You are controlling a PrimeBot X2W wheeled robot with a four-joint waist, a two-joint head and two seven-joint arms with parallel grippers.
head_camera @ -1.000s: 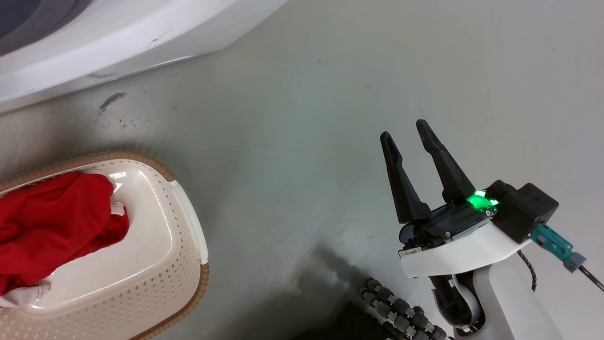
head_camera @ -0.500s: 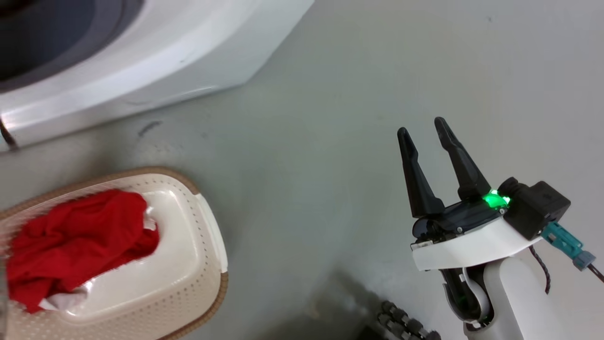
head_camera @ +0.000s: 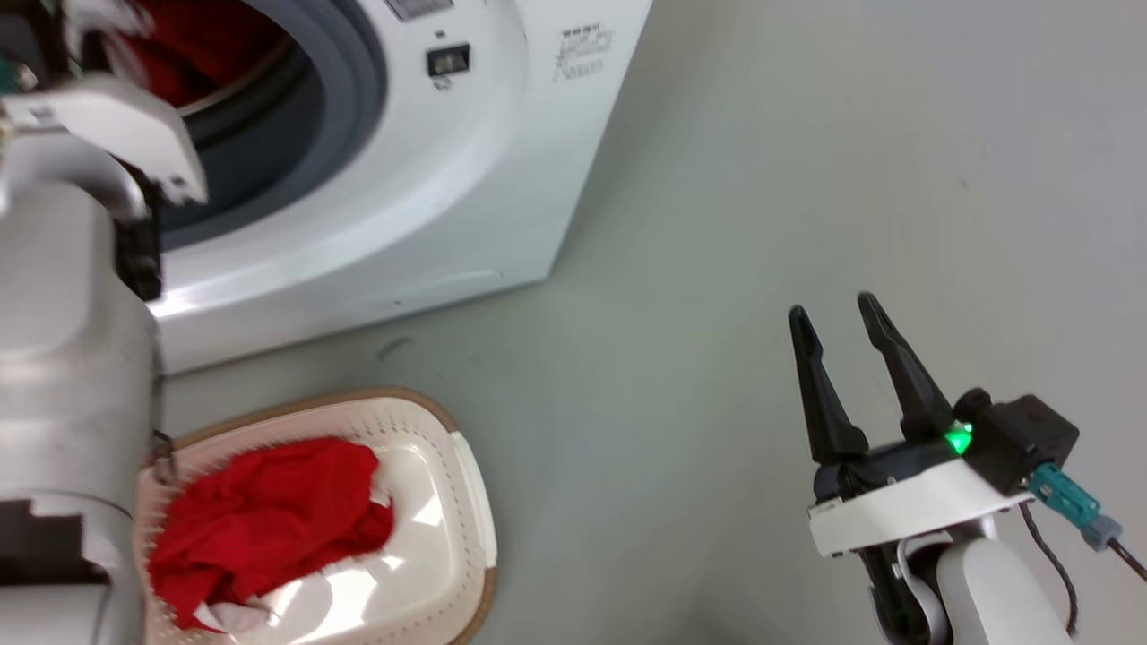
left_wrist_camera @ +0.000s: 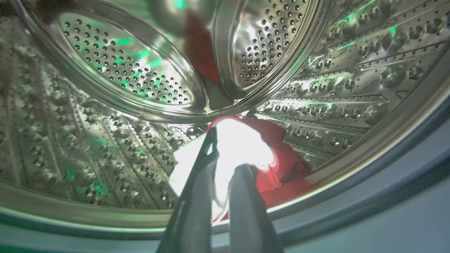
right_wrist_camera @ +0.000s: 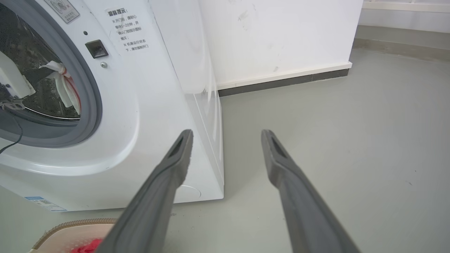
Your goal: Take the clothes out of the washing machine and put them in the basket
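The right gripper [head_camera: 832,306] has two long black fingers [head_camera: 820,394] that taper to blunt tips. Seen close in the right wrist view they are matte dark grey, each with a narrow recessed slot near its tip. They rise from a black base set in a curved white shell [head_camera: 905,511], at the lower right of the head view. A green light [head_camera: 959,439] glows at the base beside a boxy black module [head_camera: 1021,434]. A teal connector [head_camera: 1062,497] with a grey end plugs into the module, and a thin black cable [head_camera: 1048,555] hangs below it. The left forearm [head_camera: 72,358] is a smooth pale grey tube with a black notch [head_camera: 36,537] low on it, topped by a white wrist cover [head_camera: 116,125]. The left gripper [left_wrist_camera: 227,151] has the same dark slotted fingers.
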